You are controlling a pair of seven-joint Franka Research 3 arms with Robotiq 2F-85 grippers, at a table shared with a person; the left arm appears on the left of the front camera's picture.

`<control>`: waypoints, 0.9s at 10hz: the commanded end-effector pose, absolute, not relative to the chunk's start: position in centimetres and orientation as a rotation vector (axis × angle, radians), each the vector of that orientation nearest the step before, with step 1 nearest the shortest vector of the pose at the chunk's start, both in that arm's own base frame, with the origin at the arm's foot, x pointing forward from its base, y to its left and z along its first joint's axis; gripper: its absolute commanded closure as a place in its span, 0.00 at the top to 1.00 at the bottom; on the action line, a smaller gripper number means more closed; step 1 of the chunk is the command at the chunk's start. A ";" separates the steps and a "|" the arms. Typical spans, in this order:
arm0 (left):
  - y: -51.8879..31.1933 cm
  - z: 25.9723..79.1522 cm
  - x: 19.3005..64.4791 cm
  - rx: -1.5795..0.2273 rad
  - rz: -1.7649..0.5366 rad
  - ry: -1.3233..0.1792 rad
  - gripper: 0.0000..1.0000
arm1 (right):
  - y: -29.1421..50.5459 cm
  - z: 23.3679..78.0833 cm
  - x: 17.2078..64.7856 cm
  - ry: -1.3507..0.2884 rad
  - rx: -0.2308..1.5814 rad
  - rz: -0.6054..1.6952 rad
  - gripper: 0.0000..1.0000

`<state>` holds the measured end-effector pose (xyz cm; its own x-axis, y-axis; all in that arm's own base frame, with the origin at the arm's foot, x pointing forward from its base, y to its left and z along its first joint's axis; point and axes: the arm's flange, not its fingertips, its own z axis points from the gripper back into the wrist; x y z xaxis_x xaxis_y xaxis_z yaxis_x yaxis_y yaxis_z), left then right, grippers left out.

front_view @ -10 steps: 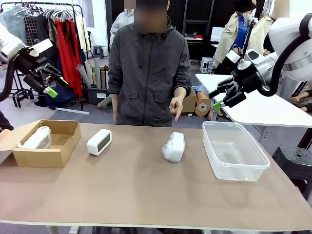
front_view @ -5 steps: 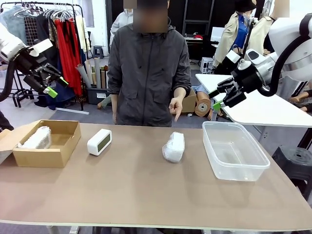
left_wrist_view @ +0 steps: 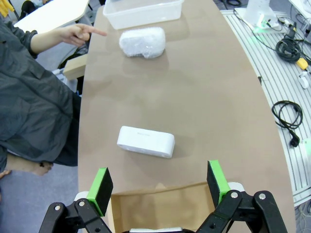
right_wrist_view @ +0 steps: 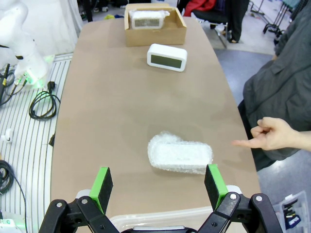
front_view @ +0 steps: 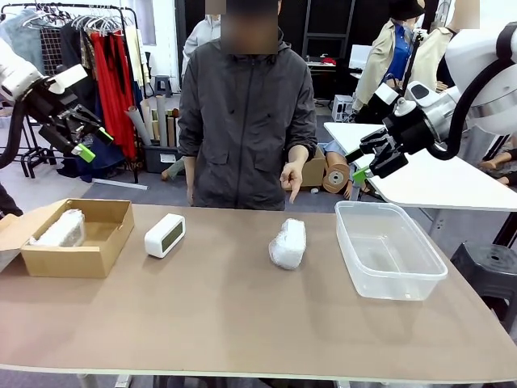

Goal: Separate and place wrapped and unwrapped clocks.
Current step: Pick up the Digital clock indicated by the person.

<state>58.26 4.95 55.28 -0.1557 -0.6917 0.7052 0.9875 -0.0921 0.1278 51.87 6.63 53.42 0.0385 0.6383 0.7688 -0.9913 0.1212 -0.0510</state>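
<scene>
Crinkle-wrap over the wrapped clock, mid-bench near the clear tub: probably light, slippery and yielding, so best pinched across the narrow sides. Nearer the cardboard box, the bare clock, likely rigid and smooth. Inside the box, a second wrapped clock, lower part hidden by the wall. Left pincer and right pincer spread, empty, well above the bench.

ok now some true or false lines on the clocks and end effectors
One wrapped clock lies in the cardboard box. True.
The bare clock sits on the table between that box and the other wrapped clock. True.
One clock sits in the clear container. False: the plastic tub holds nothing.
An end effector grips a clock. False: the left end effector and right end effector both hang open above the table.
The person's hand points down toward the table. True.
</scene>
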 end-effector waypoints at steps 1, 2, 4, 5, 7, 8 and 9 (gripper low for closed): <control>4.8 55.2 57.9 -0.548 -1.625 -0.697 1.00 | 6.6 53.6 51.9 -0.750 0.594 1.373 1.00; 4.9 55.3 58.3 -0.566 -1.615 -0.701 1.00 | 6.6 53.6 51.9 -0.750 0.594 1.373 1.00; 1.5 56.5 57.3 -0.367 -1.657 -0.371 1.00 | 6.6 53.6 51.9 -0.750 0.594 1.373 1.00; -1.1 56.9 57.6 -0.298 -1.625 -0.272 1.00 | 6.6 53.6 51.9 -0.750 0.594 1.373 1.00; -6.9 56.9 57.5 -0.307 -1.606 -0.171 1.00 | 6.6 53.6 51.9 -0.750 0.594 1.373 1.00; -9.0 56.5 57.2 -0.241 -1.536 -0.139 1.00 | 6.6 53.6 51.9 -0.750 0.594 1.373 1.00; -11.5 55.6 57.1 -0.230 -1.485 -0.197 1.00 | 6.6 53.6 51.9 -0.750 0.594 1.373 1.00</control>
<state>56.93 -11.20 56.41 0.0180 -0.9637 0.2663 0.9987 0.0043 -0.0517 51.86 6.68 53.42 0.0379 0.6385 0.7687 -0.9914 0.1203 -0.0510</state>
